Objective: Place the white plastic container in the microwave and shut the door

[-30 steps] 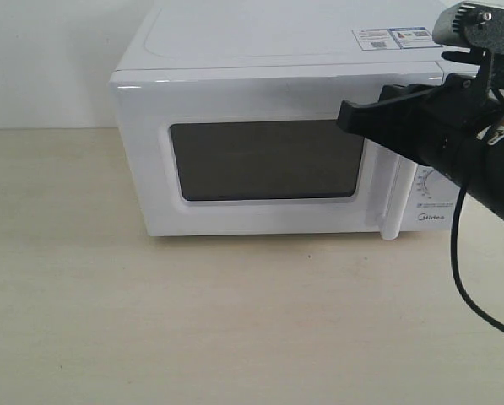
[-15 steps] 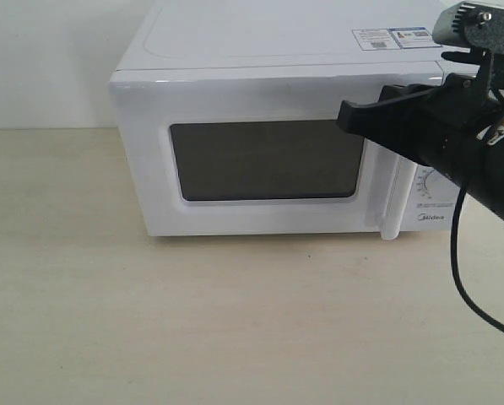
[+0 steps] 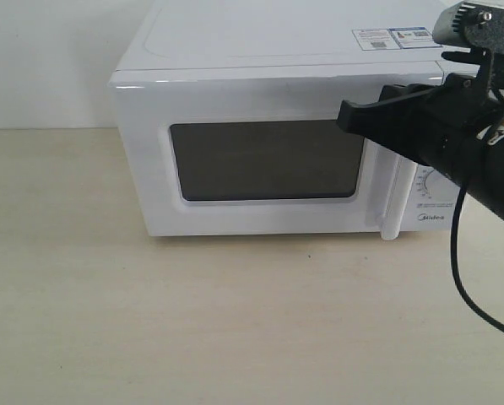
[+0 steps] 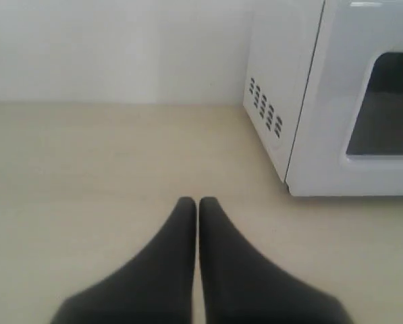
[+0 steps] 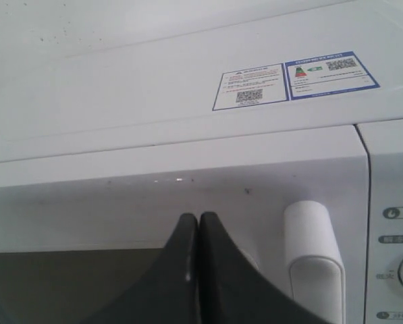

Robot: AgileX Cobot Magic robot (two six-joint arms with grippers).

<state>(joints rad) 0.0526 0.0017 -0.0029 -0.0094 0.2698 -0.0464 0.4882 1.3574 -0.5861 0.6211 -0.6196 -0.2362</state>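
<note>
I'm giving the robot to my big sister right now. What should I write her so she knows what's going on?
Left end effector: shut, empty, above the table by the microwave's vented side.
Right end effector: shut, empty, at the top of the door, beside the handle. Whether it touches the door is unclear.
Container: not in any view. The dark window hides the inside, so whether it is in there cannot be told.
Done: the door looks closed.
Left: probably just check the container is inside, then pull the arms back.
</note>
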